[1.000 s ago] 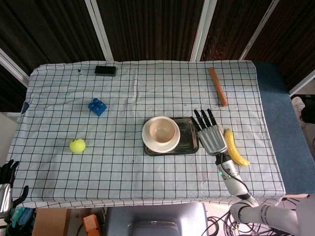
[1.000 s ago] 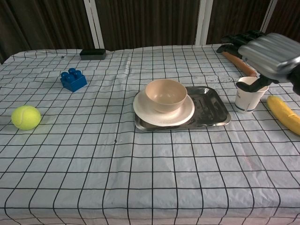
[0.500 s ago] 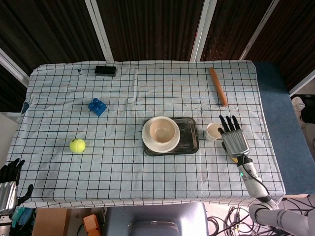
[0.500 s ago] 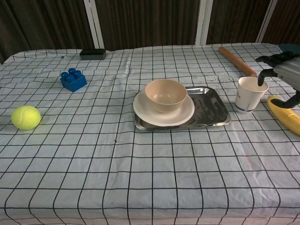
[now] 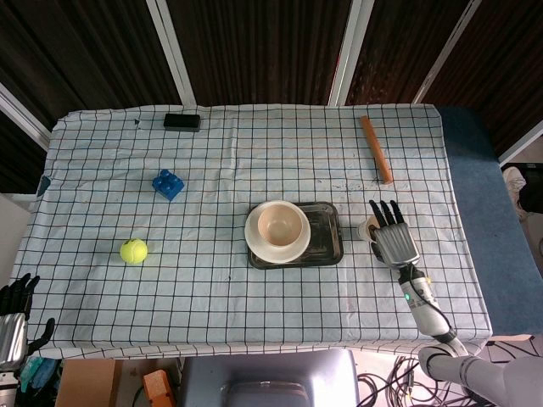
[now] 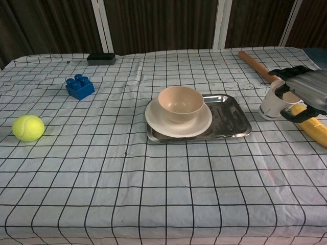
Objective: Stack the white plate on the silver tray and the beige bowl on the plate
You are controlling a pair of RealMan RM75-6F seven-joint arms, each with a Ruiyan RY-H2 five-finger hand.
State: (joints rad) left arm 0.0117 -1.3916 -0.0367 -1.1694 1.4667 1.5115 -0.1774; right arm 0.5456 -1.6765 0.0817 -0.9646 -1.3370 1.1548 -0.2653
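The beige bowl (image 5: pixel 282 225) (image 6: pixel 180 103) sits in the white plate (image 5: pixel 254 240) (image 6: pixel 200 125), and the plate lies on the left part of the silver tray (image 5: pixel 327 246) (image 6: pixel 230 120). To the right of the tray, my right hand (image 5: pixel 393 239) (image 6: pixel 308 88) grips a white paper cup (image 5: pixel 368 228) (image 6: pixel 272 105), which leans toward the hand. My left hand (image 5: pixel 12 327) is held just above table height at the table's front left corner with its fingers apart and empty.
A banana (image 6: pixel 312 127) lies right of the cup, partly under my right hand. A wooden stick (image 5: pixel 376 148) (image 6: pixel 254 64) lies at the back right. On the left are a blue block (image 5: pixel 168 184) (image 6: pixel 79 87), a tennis ball (image 5: pixel 133 251) (image 6: pixel 28 127) and a black box (image 5: pixel 181 122) (image 6: pixel 100 58).
My right hand drew off the tray to the right, then came back left a little and gripped the paper cup. The cup now leans instead of standing upright. Bowl, plate and tray have not moved.
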